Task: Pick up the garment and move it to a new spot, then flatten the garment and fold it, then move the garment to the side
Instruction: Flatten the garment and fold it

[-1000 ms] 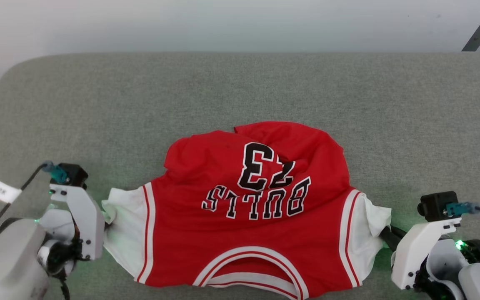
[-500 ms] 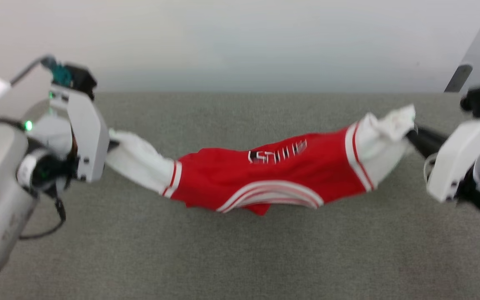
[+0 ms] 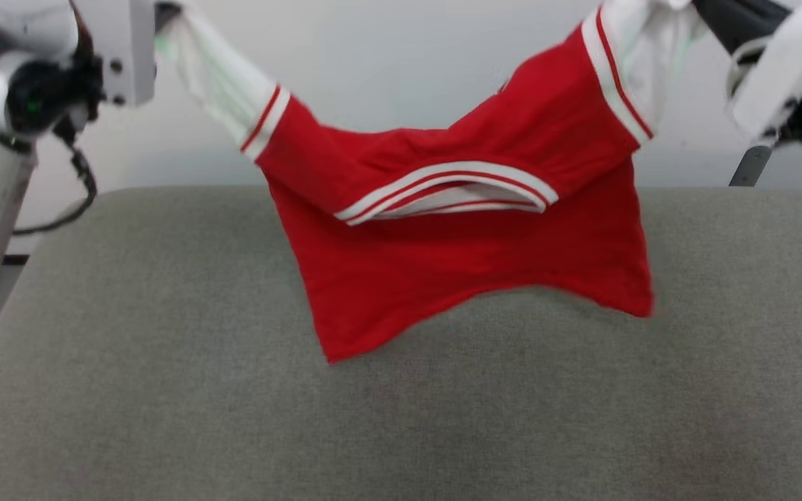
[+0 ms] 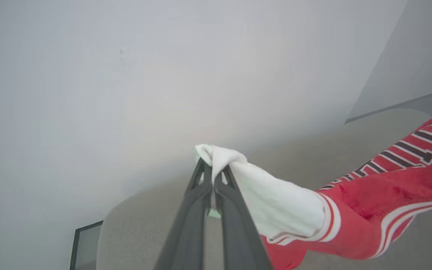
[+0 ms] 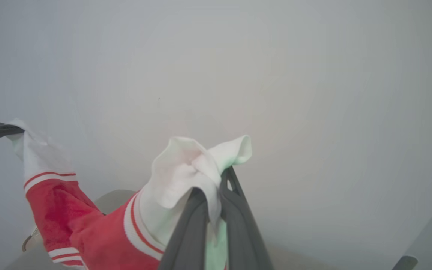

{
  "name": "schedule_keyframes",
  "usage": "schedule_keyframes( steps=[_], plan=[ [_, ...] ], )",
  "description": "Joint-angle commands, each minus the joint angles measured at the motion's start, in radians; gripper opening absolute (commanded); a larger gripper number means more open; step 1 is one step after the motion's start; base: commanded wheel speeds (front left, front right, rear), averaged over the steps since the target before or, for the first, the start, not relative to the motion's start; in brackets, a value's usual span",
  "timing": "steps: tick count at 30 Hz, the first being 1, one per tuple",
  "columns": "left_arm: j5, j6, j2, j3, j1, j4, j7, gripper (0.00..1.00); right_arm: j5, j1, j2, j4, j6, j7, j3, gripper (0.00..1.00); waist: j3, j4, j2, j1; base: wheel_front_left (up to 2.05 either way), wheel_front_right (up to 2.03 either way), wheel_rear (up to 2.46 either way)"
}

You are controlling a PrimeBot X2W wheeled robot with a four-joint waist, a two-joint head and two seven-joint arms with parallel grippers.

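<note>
Hanging between our two sets of jaws, the garment (image 3: 457, 264) sags in mid-air over the grey cushioned surface (image 3: 164, 390). We cannot tell whether its blurred hem touches that surface. Our left gripper (image 4: 213, 170) is clamped on one white sleeve. Our right gripper (image 5: 216, 185) pinches the other, with cloth bunched over its tips. Beyond the left jaws the black lettering runs off the frame edge, too cropped to read.

Bare lab: grey table (image 3: 129, 417), blank wall (image 3: 401, 62)
</note>
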Motion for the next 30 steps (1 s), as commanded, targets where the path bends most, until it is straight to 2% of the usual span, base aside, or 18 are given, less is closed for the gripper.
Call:
schedule_keyframes(
  steps=[1, 6, 11, 17, 18, 22, 25, 30],
  plan=[
    [0.012, -0.006, -0.012, 0.002, -0.029, 0.018, -0.017, 0.00, 0.002, -0.037, -0.004, 0.029, -0.001, -0.015, 0.008, 0.00, 0.017, 0.001, 0.0000, 0.0000, 0.00, 0.00, 0.00],
    [0.029, -0.018, -0.062, 0.011, -0.129, 0.107, -0.088, 0.00, -0.023, -0.188, -0.014, 0.163, -0.001, -0.093, 0.051, 0.00, 0.111, 0.002, 0.0000, 0.0000, 0.00, 0.00, 0.00],
    [0.069, -0.026, -0.109, 0.018, -0.260, 0.189, -0.200, 0.00, -0.097, -0.373, -0.021, 0.299, -0.001, -0.214, 0.086, 0.00, 0.293, 0.003, 0.0000, 0.0000, 0.00, 0.00, 0.00],
    [0.174, -0.020, -0.183, 0.025, -0.432, 0.276, -0.512, 0.00, -0.333, -0.590, -0.040, 0.464, -0.001, -0.570, 0.122, 0.00, 0.521, 0.024, 0.0000, 0.0000, 0.00, 0.00, 0.00],
    [0.174, -0.020, -0.183, 0.025, -0.432, 0.276, -0.512, 0.00, -0.333, -0.590, -0.040, 0.464, -0.001, -0.570, 0.122, 0.00, 0.521, 0.024, 0.0000, 0.0000, 0.00, 0.00, 0.00],
    [0.219, -0.031, -0.228, 0.019, -0.484, 0.340, -0.716, 0.00, -0.496, -0.680, -0.050, 0.581, -0.001, -0.764, 0.129, 0.00, 0.619, 0.046, 0.0000, 0.0000, 0.00, 0.00, 0.00],
    [0.224, -0.041, -0.249, 0.015, -0.482, 0.397, -0.819, 0.00, -0.589, -0.688, -0.045, 0.669, -0.001, -0.813, 0.122, 0.00, 0.668, 0.064, 0.0000, 0.0000, 0.00, 0.00, 0.00],
    [0.189, -0.054, -0.277, 0.003, -0.415, 0.497, -0.901, 0.00, -0.571, -0.622, -0.001, 0.800, -0.001, -0.833, 0.104, 0.00, 0.681, 0.082, 0.0000, 0.0000, 0.00, 0.00, 0.00]
  ],
)
